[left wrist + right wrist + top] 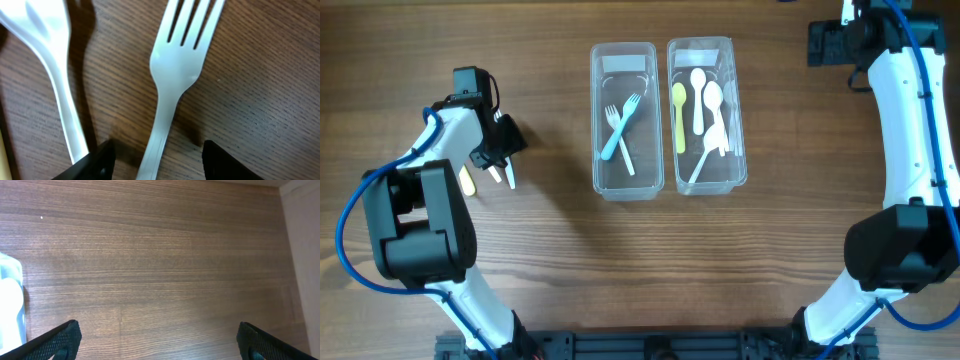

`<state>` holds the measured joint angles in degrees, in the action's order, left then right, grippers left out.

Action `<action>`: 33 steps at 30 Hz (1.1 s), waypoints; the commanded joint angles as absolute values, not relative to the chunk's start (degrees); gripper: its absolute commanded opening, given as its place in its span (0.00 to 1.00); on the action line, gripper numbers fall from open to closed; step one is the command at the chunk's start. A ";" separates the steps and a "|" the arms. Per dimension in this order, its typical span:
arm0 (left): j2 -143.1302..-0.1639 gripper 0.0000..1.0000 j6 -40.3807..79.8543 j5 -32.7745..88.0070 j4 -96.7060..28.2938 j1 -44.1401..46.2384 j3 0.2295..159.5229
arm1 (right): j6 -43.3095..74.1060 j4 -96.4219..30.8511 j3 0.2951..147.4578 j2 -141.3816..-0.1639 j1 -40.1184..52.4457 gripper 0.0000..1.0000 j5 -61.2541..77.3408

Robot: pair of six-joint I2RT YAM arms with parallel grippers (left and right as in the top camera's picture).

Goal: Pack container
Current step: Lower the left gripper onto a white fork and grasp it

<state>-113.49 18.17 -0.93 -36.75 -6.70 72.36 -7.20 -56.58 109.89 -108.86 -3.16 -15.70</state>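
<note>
The left gripper (157,161) hangs low over the table, well to the left of the clear rectangular plastic fork container (630,190). Its fingers are apart astride the handle of a white plastic fork (175,65), apparently to pinch it; nothing is clamped. A white plastic spoon (47,65) lies just beside the fork. The container holds one blue fork and one white fork. The twin container (743,130) just to its right holds spoons (712,100), one yellow and the rest white. The right gripper (160,347) is far to the right, spread wide and empty.
</note>
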 commanded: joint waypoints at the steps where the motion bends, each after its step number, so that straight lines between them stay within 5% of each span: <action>1: -115.55 0.63 12.08 0.12 -35.55 -6.50 71.90 | -7.49 -56.40 110.61 -109.19 -3.07 1.00 -16.69; 8: -115.55 0.57 10.44 0.19 -34.65 -6.50 71.90 | -7.53 -56.40 110.61 -109.19 -3.07 1.00 -16.69; 12: -115.55 0.26 10.50 0.19 -34.57 -6.50 71.90 | -7.51 -56.40 110.61 -109.19 -3.07 1.00 -16.69; 14: -115.55 0.20 10.74 0.23 -34.63 -6.50 71.90 | -7.53 -56.40 110.61 -109.19 -3.07 1.00 -16.69; 22: -115.00 0.18 10.72 0.19 -35.14 -6.50 72.03 | -7.53 -56.40 110.61 -109.19 -3.07 1.00 -16.69; 25: -112.88 0.07 10.72 0.14 -35.33 -6.50 72.05 | -7.53 -56.40 110.61 -109.19 -3.07 1.00 -16.69; 33: -107.61 0.08 10.70 0.16 -37.34 -6.50 73.21 | -7.51 -56.40 110.61 -109.19 -3.07 1.00 -16.69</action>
